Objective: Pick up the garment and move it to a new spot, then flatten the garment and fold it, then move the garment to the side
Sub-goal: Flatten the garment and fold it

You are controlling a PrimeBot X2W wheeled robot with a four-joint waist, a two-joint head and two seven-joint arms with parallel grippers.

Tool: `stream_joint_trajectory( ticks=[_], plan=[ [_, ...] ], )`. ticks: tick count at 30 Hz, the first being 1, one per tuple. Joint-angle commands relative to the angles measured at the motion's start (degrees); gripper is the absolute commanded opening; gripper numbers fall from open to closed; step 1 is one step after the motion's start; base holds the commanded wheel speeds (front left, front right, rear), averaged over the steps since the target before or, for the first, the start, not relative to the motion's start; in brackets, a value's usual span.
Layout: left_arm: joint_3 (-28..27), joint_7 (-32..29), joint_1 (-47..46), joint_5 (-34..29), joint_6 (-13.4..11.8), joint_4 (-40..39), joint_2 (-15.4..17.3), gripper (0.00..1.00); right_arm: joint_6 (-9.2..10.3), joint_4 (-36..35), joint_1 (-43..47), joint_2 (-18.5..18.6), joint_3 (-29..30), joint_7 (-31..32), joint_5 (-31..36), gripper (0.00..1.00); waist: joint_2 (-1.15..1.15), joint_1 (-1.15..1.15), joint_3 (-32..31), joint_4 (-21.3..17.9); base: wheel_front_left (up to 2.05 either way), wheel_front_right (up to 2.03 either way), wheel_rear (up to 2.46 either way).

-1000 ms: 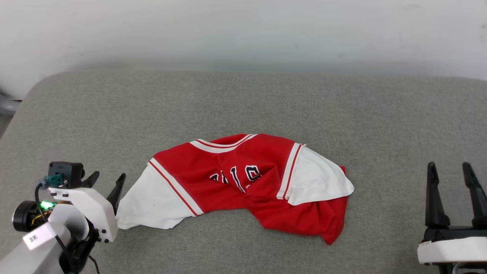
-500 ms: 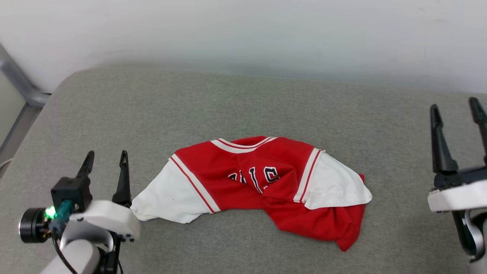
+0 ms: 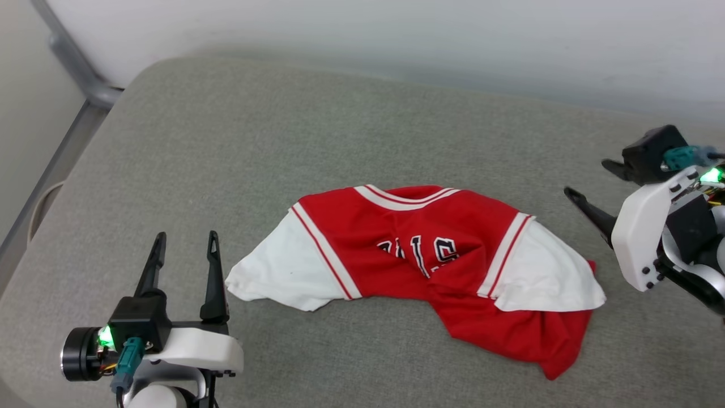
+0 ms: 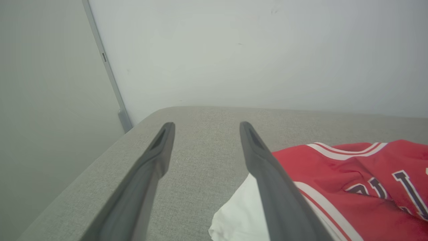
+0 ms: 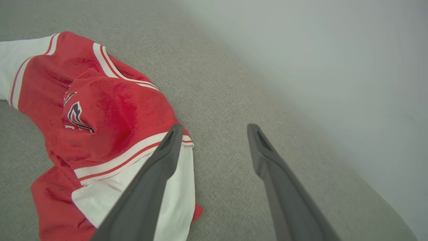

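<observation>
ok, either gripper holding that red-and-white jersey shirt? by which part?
Nothing is held. The left gripper and right gripper are both open, flanking the red jersey T-shirt with white sleeves, which lies crumpled on the grey fabric cushion.

Bare grey surface lies open all round the garment; a wall bounds the far edge

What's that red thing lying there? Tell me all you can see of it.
The shirt is a red jersey of soft cloth with white short sleeves, red-and-white striped trim and black, white-edged lettering. It lies crumpled, front up, on the grey cushion, its lower part bunched and twisted. Nothing grips it.
</observation>
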State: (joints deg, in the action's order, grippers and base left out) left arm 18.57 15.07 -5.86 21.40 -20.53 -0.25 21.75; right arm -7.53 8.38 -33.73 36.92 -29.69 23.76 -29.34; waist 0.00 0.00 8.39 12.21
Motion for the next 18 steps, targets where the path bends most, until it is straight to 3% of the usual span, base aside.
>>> stream_joint_trajectory(
  ticks=[1, 5, 8, 18],
  plan=[
    [-0.89, 0.13, 0.56, -1.13, 0.89, 0.18, -1.26, 1.0, 0.07, 0.37, -2.22, 1.84, -2.85, 3.81, -2.33, 1.0, 0.0, 0.0, 1.93, 1.88, 0.0, 0.0, 0.0],
    [-3.06, 0.14, -0.1, -3.77, 3.53, 0.56, -4.72, 1.0, 0.08, 1.36, -6.58, 6.43, -10.66, 15.24, -8.45, 1.0, 0.0, 0.0, 4.3, 3.83, 0.0, 0.0, 0.0],
    [-4.71, 0.14, -0.94, -5.72, 5.42, 0.78, -7.15, 1.0, 0.08, 2.45, -9.3, 8.34, -14.8, 20.2, -10.45, 1.0, 0.0, 0.0, 6.13, 5.03, 0.0, 0.0, 0.0],
    [-8.96, 0.14, -3.19, -10.32, 10.58, 1.44, -13.54, 1.0, 0.07, 8.49, -13.68, 9.18, -24.65, 23.68, -12.73, 1.0, 0.0, 0.0, 11.22, 7.63, 0.0, 0.0, 0.0]
  ],
)
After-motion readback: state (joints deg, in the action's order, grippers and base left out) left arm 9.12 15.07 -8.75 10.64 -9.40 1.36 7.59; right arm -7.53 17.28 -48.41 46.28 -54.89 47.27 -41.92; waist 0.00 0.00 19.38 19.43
